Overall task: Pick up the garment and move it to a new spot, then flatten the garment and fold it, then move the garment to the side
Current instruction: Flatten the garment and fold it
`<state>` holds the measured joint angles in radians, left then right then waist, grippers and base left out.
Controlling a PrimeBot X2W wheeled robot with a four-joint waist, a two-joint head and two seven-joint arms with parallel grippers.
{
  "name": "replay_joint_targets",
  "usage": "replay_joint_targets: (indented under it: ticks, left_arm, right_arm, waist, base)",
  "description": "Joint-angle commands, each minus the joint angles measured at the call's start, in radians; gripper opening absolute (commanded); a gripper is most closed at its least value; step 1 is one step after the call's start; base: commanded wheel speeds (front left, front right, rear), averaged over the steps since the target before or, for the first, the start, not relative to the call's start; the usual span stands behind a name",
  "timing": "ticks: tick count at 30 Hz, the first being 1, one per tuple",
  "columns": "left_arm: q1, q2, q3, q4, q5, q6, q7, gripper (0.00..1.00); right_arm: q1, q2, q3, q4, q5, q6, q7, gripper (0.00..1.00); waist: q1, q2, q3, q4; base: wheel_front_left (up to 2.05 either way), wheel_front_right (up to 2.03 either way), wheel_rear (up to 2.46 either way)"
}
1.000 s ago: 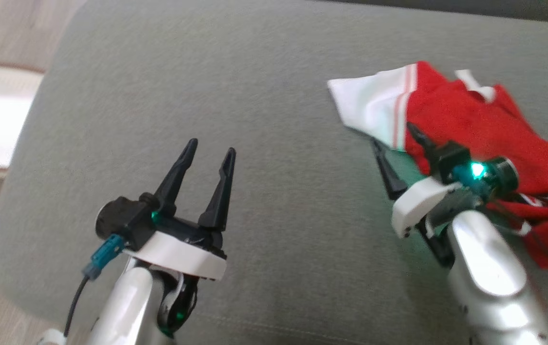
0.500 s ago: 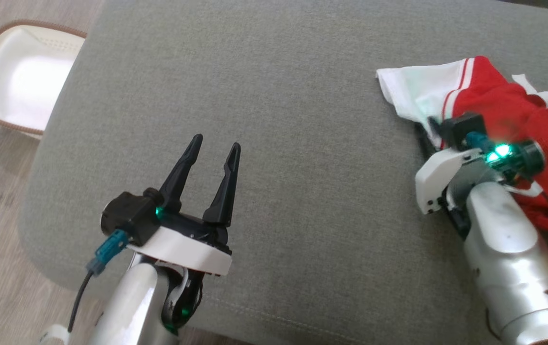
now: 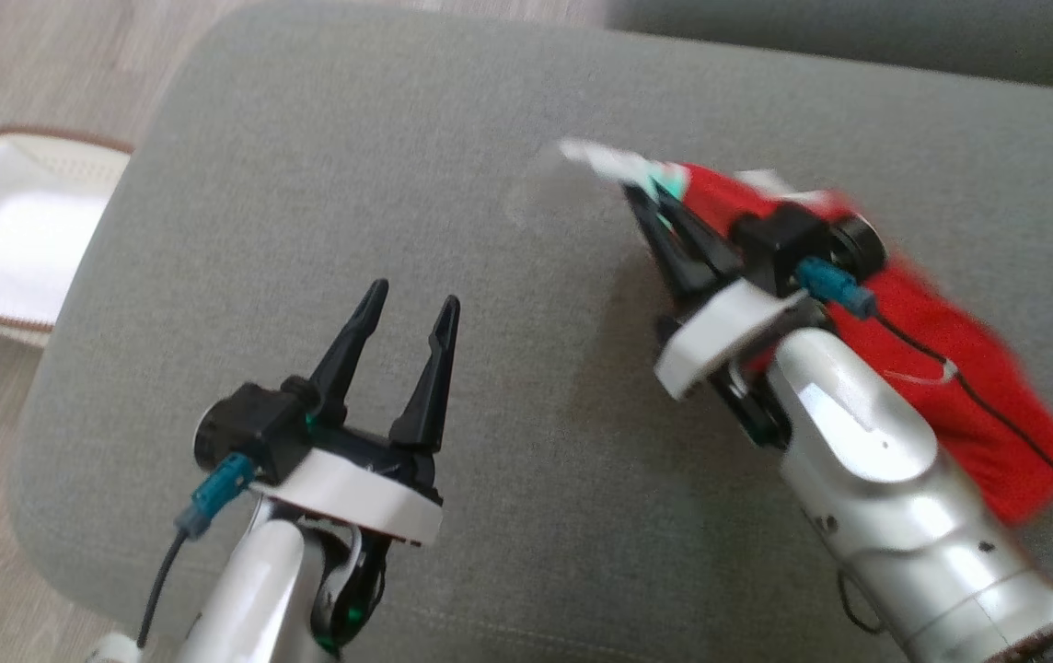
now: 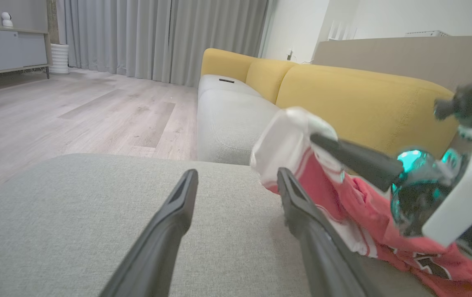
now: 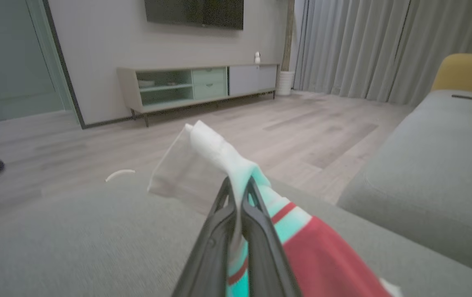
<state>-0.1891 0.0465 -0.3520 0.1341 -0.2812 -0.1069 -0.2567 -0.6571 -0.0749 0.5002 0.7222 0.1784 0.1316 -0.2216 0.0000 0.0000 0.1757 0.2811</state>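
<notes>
The garment (image 3: 941,341) is a red shirt with a white, red-striped sleeve, lying crumpled on the right of the grey cushion (image 3: 453,230). My right gripper (image 3: 651,198) is shut on the white sleeve (image 5: 219,152) and holds it lifted off the cushion; the red body trails behind. From the left wrist view the garment (image 4: 343,206) hangs from the right gripper (image 4: 318,142). My left gripper (image 3: 407,304) stands open over the cushion's front left, holding nothing.
A white basket (image 3: 2,230) with a brown rim sits on the wooden floor to the left of the cushion. A yellow-backed sofa (image 4: 343,95) stands behind. A low TV cabinet (image 5: 194,84) lines the far wall.
My right gripper closed on the white sleeve and lifted it leftward, dragging the red body along. The left gripper stayed open and still. The head camera shifted.
</notes>
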Motion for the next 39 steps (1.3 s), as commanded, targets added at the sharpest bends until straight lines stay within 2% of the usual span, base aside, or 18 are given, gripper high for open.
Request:
replay_joint_targets:
  ticks: [1, 5, 9, 11, 15, 20, 21, 22, 26, 31, 35, 39]
  left_arm:
    - [-0.006, 0.004, 0.033, -0.025, 0.016, -0.005, -0.005, 1.00]
    - [0.014, 0.004, 0.037, -0.028, 0.022, -0.008, -0.005, 1.00]
    - [0.023, 0.004, 0.039, -0.042, 0.025, -0.010, -0.005, 1.00]
    - [0.021, 0.004, 0.038, -0.044, 0.025, -0.011, -0.005, 1.00]
    - [-0.003, 0.004, 0.026, -0.052, 0.016, -0.013, -0.005, 1.00]
    - [-0.039, 0.004, 0.000, -0.055, -0.002, -0.013, -0.005, 1.00]
    - [-0.044, 0.004, -0.004, -0.054, -0.004, -0.012, -0.005, 1.00]
    - [-0.048, 0.004, -0.007, -0.053, -0.006, -0.011, -0.005, 1.00]
    - [-0.053, 0.004, -0.001, -0.048, -0.008, -0.002, -0.005, 1.00]
    - [-0.051, 0.004, 0.029, -0.041, 0.007, -0.001, -0.005, 1.00]
    - [-0.044, 0.004, 0.067, -0.042, 0.020, -0.003, -0.005, 1.00]
    - [-0.029, 0.004, 0.106, -0.045, 0.035, -0.006, -0.005, 1.00]
  right_arm:
    - [-0.059, 0.024, 0.059, -0.100, 0.072, -0.001, -0.019, 0.00]
    - [-0.091, 0.024, 0.073, -0.194, 0.161, -0.001, -0.022, 0.00]
    - [-0.142, -0.022, -0.035, -0.193, 0.191, -0.001, 0.041, 0.00]
    - [-0.155, -0.029, -0.058, -0.180, 0.195, -0.001, 0.055, 0.00]
    - [-0.237, -0.080, -0.129, -0.073, 0.157, -0.001, 0.089, 0.00]
    - [-0.358, -0.129, -0.229, 0.143, 0.060, -0.001, 0.094, 0.00]
    - [-0.378, -0.135, -0.238, 0.183, 0.029, -0.001, 0.088, 0.23]
    - [-0.395, -0.133, -0.250, 0.221, 0.011, -0.001, 0.082, 1.00]
    - [-0.446, -0.120, -0.288, 0.337, -0.061, -0.001, 0.056, 1.00]
    - [-0.452, -0.086, -0.315, 0.406, -0.109, -0.001, 0.010, 1.00]
    - [-0.420, -0.055, -0.324, 0.410, -0.113, -0.001, -0.020, 1.00]
    - [-0.353, -0.034, -0.312, 0.346, -0.103, -0.001, -0.037, 1.00]
  waist:
    - [0.0000, 0.0000, -0.034, -0.015]
    - [0.0000, 0.0000, -0.051, -0.014]
    - [0.0000, 0.0000, -0.028, -0.002]
    - [0.0000, 0.0000, -0.017, 0.000]
    - [0.0000, 0.0000, 0.030, 0.020]
    - [0.0000, 0.0000, 0.074, 0.051]
    - [0.0000, 0.0000, 0.078, 0.055]
    - [0.0000, 0.0000, 0.080, 0.057]
    - [0.0000, 0.0000, 0.077, 0.048]
    - [0.0000, 0.0000, 0.047, 0.003]
    - [0.0000, 0.0000, 0.011, -0.048]
    - [0.0000, 0.0000, -0.024, -0.105]
  base:
    - [0.00, 0.00, 0.00]
    - [0.00, 0.00, 0.00]
    - [0.00, 0.00, 0.00]
    - [0.00, 0.00, 0.00]
    - [0.00, 0.00, 0.00]
    - [0.00, 0.00, 0.00]
    - [0.00, 0.00, 0.00]
    - [0.00, 0.00, 0.00]
    - [0.00, 0.00, 0.00]
    - [0.00, 0.00, 0.00]
    - [0.00, 0.00, 0.00]
    - [0.00, 0.00, 0.00]
